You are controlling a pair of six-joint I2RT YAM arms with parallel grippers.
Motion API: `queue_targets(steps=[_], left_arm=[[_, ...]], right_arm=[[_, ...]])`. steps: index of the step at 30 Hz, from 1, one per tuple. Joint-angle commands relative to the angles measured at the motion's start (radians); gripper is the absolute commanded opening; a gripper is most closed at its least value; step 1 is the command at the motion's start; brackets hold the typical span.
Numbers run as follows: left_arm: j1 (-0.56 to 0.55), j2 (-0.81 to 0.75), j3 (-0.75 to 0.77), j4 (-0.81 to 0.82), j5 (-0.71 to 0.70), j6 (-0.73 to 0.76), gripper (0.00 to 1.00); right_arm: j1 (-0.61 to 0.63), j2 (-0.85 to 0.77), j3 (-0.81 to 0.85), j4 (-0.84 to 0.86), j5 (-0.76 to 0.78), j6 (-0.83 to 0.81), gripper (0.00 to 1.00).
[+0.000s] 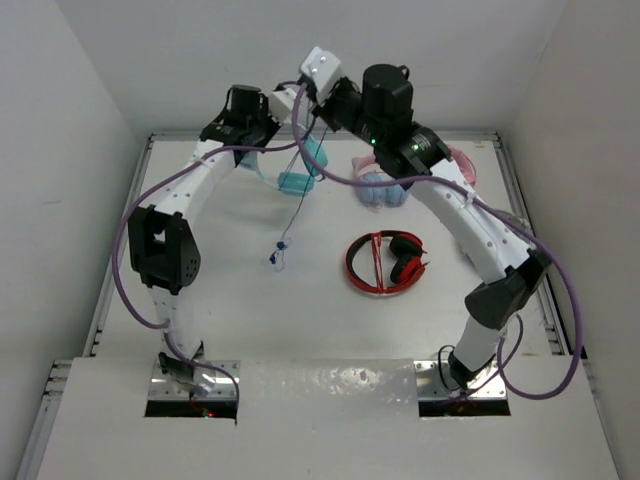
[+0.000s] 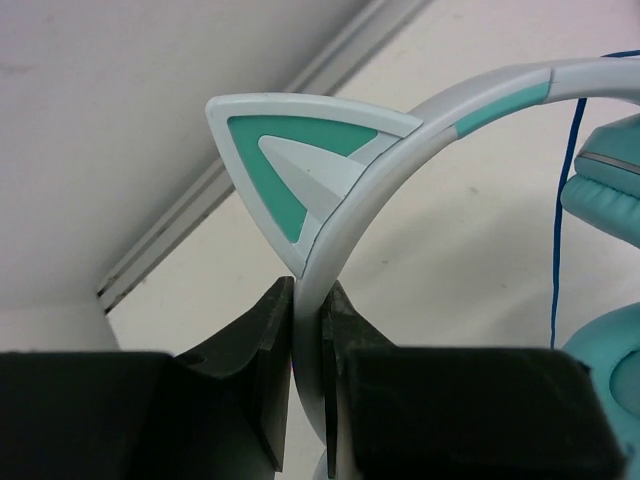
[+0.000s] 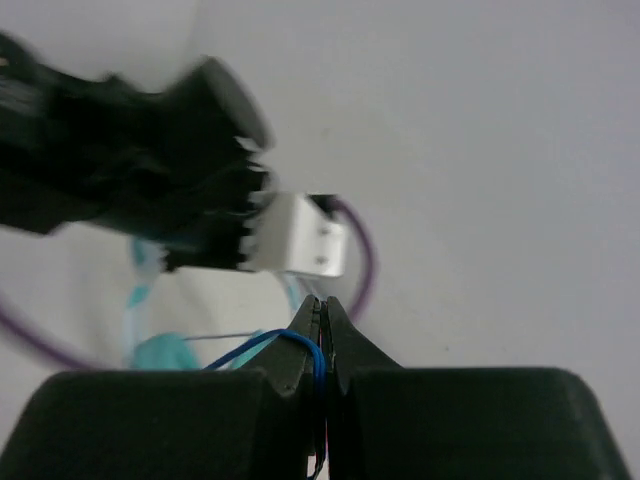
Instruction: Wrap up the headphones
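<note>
Left gripper (image 2: 308, 300) fingers pinch the pale mint cat-ear headband (image 2: 392, 150) of the teal over-ear headphones (image 2: 612, 195). Right gripper (image 3: 322, 312) fingers are pressed together on their thin blue cable (image 3: 318, 365).

The headphones (image 1: 298, 172) hang at the back of the desk (image 1: 250, 320), left of centre, with the headband in the left claw (image 2: 308, 300). The cable (image 1: 297, 205) drops from the right claw (image 3: 322, 318) toward the desk's middle. A second pair (image 1: 385, 262) lies to the right of the cable end. What seems a third pair (image 1: 385, 192) lies behind it, under the right arm (image 1: 470, 215).
</note>
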Motion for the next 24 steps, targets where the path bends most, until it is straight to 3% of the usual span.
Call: queue_targets(steps=[1, 7, 16, 20, 24], left_arm=[[0.016, -0.101, 0.071, -0.048, 0.129, 0.043, 0.0], [-0.042, -0.12, 0.105, -0.177, 0.212, 0.061, 0.0], [-0.087, -0.132, 0.119, -0.182, 0.131, 0.113, 0.0], [-0.111, -0.134, 0.156, -0.251, 0.218, 0.166, 0.0], [-0.113, -0.134, 0.203, -0.273, 0.246, 0.124, 0.0]], right_arm=[[-0.12, 0.054, 0.075, 0.136, 0.084, 0.07, 0.0], [-0.228, 0.114, 0.1, 0.218, 0.11, 0.123, 0.0], [-0.317, 0.175, 0.181, 0.179, 0.09, 0.145, 0.0], [-0.333, 0.178, 0.16, 0.189, 0.09, 0.154, 0.0], [-0.38, 0.185, 0.138, 0.195, 0.086, 0.254, 0.0]])
